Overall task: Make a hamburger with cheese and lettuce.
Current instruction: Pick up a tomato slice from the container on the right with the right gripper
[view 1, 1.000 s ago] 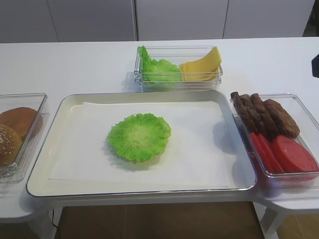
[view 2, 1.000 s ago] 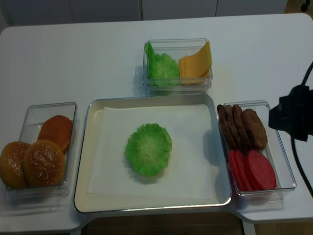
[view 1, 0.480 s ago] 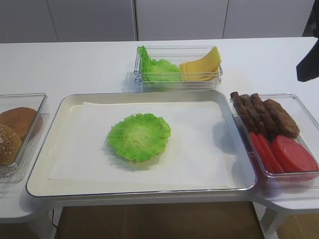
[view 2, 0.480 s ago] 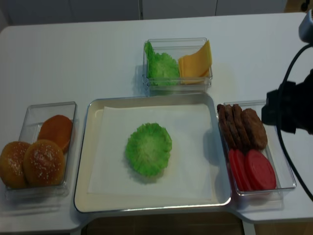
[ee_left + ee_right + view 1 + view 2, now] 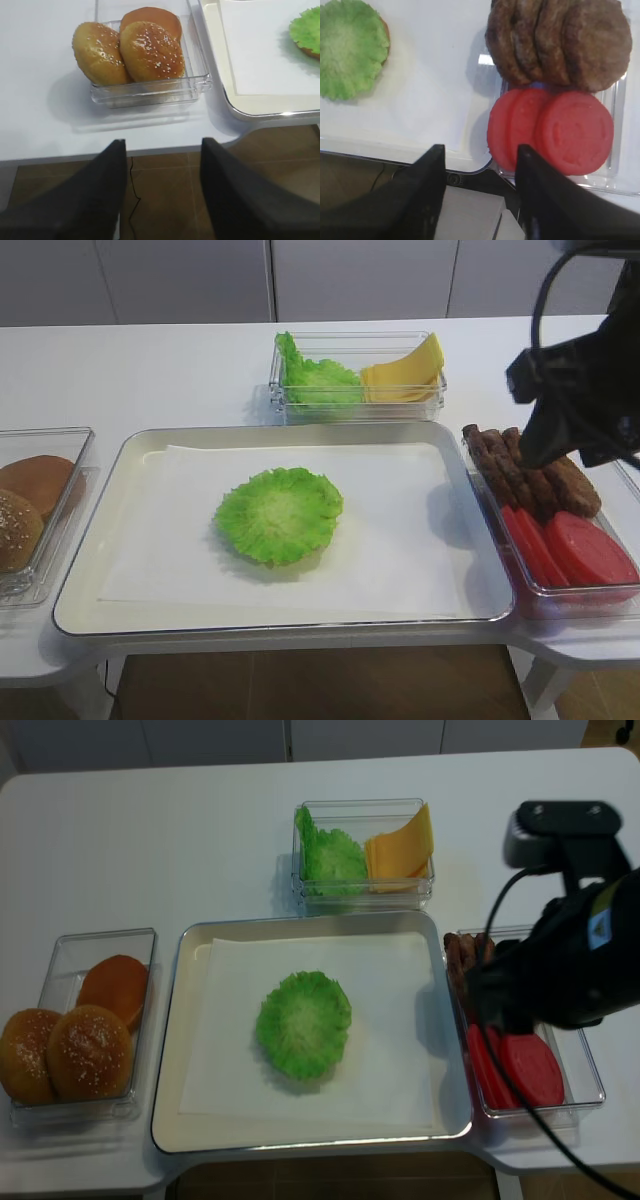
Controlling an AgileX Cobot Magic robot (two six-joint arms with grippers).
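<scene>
The hamburger (image 5: pixel 278 515) (image 5: pixel 304 1024) is a low stack topped by a ruffled green leaf, in the middle of the paper-lined tray (image 5: pixel 132 452). A brown edge shows under the leaf in the right wrist view (image 5: pixel 350 47). More lettuce (image 5: pixel 318 380) (image 5: pixel 330 858) and the cheese (image 5: pixel 405 370) (image 5: pixel 400 845) share a clear box behind the tray. My right gripper (image 5: pixel 480 150) is open and empty, hovering above the tomato slices (image 5: pixel 575 132) and the tray's corner. My left gripper (image 5: pixel 162 142) is open and empty, off the table's front edge near the buns (image 5: pixel 135 50).
A clear box on the right holds dark patties (image 5: pixel 530 470) (image 5: pixel 560 40) and red tomato slices (image 5: pixel 575 545) (image 5: pixel 525 1065). A box on the left holds buns (image 5: pixel 25 500) (image 5: pixel 85 1035). My right arm (image 5: pixel 565 975) hangs over the right box.
My right arm has swung in from the right edge and now hangs over the patty and tomato box. The food has not moved.
</scene>
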